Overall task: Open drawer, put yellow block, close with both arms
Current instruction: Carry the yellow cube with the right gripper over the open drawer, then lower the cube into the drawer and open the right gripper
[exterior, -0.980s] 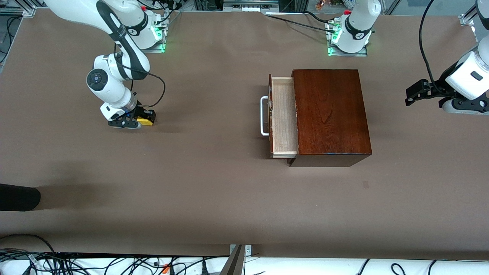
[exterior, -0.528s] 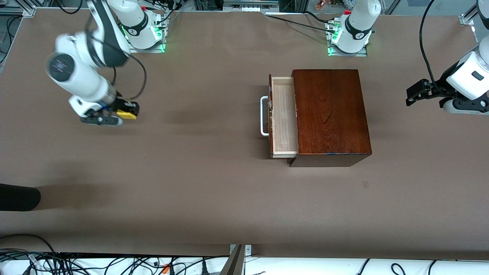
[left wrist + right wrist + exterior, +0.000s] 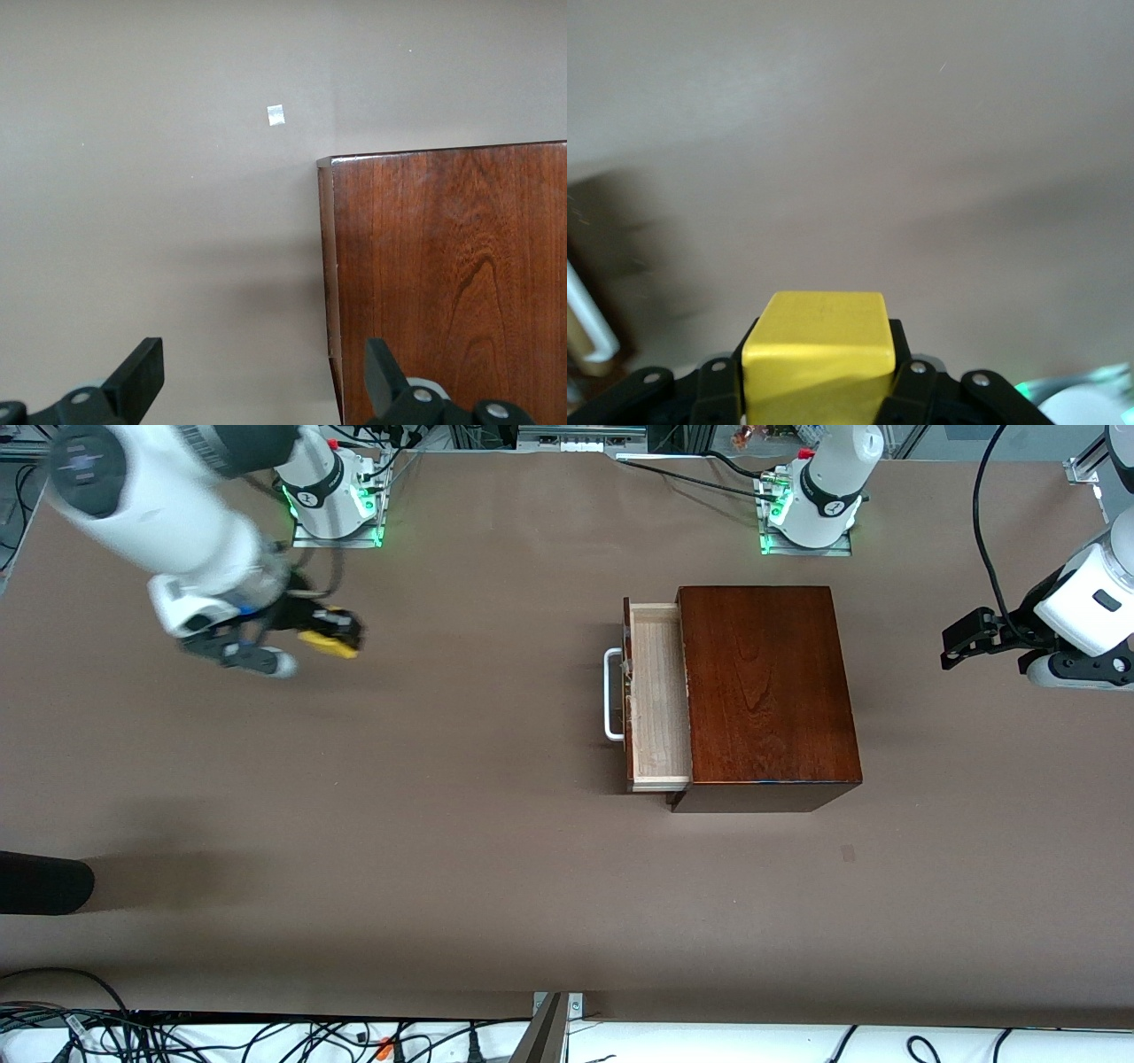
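The yellow block [image 3: 328,641] is up in the air, gripped between the fingers of my right gripper [image 3: 332,638], over bare table at the right arm's end. In the right wrist view the yellow block [image 3: 819,347] fills the space between the black fingers of the right gripper [image 3: 819,390]. The drawer [image 3: 660,695] of the dark reddish-brown box [image 3: 766,691] stands pulled out, showing its pale wood inside and its white handle [image 3: 611,695]. My left gripper [image 3: 961,642] hangs open and waits past the box at the left arm's end. The left gripper [image 3: 263,381] holds nothing; the box top [image 3: 452,283] lies under one finger.
A dark rounded object [image 3: 44,881] juts in at the table's edge at the right arm's end. A small tape patch [image 3: 849,853] lies nearer the front camera than the box. Cables run along the near edge.
The right arm has lifted the yellow block off the table and swung up with it. The left arm and the drawer have not moved.
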### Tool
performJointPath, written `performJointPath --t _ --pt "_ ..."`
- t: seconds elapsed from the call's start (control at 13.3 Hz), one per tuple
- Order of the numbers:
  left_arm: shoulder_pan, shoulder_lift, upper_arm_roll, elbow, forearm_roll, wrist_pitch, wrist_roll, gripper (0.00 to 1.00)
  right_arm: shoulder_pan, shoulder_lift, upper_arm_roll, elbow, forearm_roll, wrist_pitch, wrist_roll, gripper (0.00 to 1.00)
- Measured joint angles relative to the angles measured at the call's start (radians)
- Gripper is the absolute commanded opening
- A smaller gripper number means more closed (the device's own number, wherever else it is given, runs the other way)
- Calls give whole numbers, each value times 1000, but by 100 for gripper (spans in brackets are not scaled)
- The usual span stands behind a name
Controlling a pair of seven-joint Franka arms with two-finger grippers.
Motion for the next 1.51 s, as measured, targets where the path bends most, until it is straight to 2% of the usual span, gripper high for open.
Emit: performJointPath --t 0.23,0.45,0.68,0.98,1.21,1.51 --pt "0 0 -1 2 0 0 0 100 161 132 4 163 25 10 432 8" --pt "0 0 -1 3 0 0 0 100 300 311 4 353 25 63 874 8" --pt "0 0 -1 3 0 0 0 100 403 449 2 479 4 158 1168 8" --pt "0 0 -1 3 0 0 1 100 520 580 -2 573 -104 239 1422 8" --pt "0 0 -1 3 0 0 1 100 581 658 -16 605 -165 298 1566 8" --pt "0 0 -1 3 0 0 1 100 644 720 -86 614 -174 357 1617 8"
